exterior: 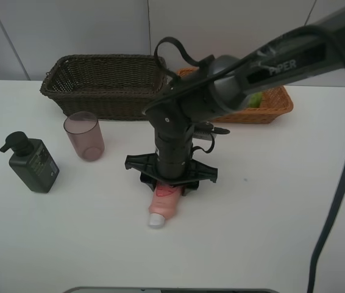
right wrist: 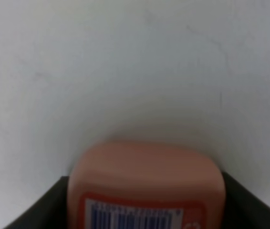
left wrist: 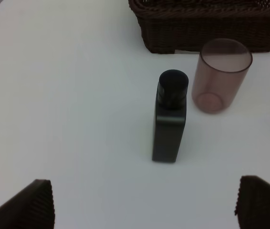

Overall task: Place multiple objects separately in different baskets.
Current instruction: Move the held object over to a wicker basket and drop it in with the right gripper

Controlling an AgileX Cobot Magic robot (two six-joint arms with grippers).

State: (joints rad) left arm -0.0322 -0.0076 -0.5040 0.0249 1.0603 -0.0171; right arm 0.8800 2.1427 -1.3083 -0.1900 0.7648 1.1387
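a: loose items on the worktop [exterior: 270,201], count?
b: three. one pink squeeze bottle [exterior: 165,202], one dark pump bottle [exterior: 33,163], one mauve cup [exterior: 85,135].

a: baskets?
b: two, both along the far edge. one dark brown basket [exterior: 105,85], deep. one orange-tan basket [exterior: 276,105], shallower, to its right. one lime [exterior: 255,99] shows in the tan one, largely hidden behind the arm.

a: right hand?
b: right hand [exterior: 169,185] is down over the pink squeeze bottle. the jaws are pressed onto its sides, pinching it at the end away from the cap. the bottle lies flat near the middle of the worktop, with its one white cap [exterior: 156,220] pointing to the near edge. the wrist view shows the barcode label between two dark jaws.

a: left hand?
b: left hand [left wrist: 144,205] is spread wide and holds nothing. its two fingertips [left wrist: 30,205] are well apart above the bare worktop. the pump bottle stands upright ahead of it. the cup is upright near the pump bottle, in front of the dark basket's wall and touching neither.
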